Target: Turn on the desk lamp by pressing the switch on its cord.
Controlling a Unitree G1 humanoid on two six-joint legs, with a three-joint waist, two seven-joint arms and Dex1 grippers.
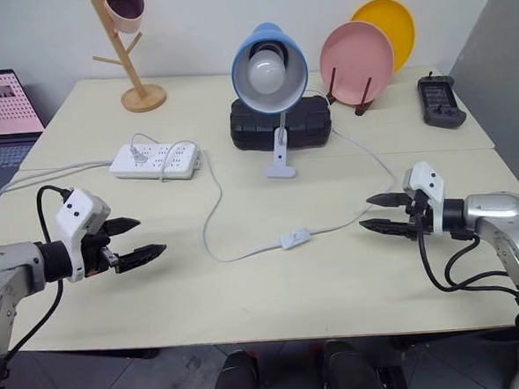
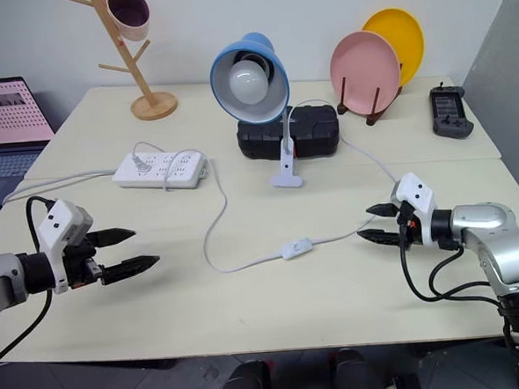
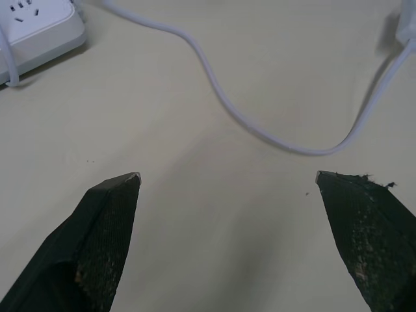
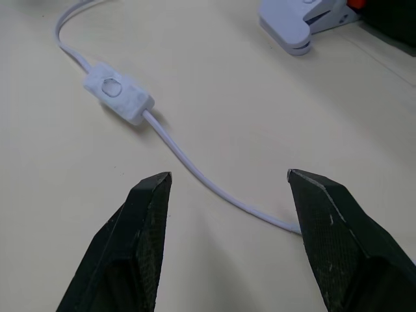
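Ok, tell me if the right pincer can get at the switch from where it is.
Probably yes. The right pincer hangs open, pointing toward the switch, with only bare table and the cord between them.

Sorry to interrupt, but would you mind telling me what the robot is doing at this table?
It is set to switch on the light-blue desk lamp, whose bulb looks unlit. The small white inline switch lies untouched on the thin white cord. The right tool hovers open beside it; the left tool is open, farther off.
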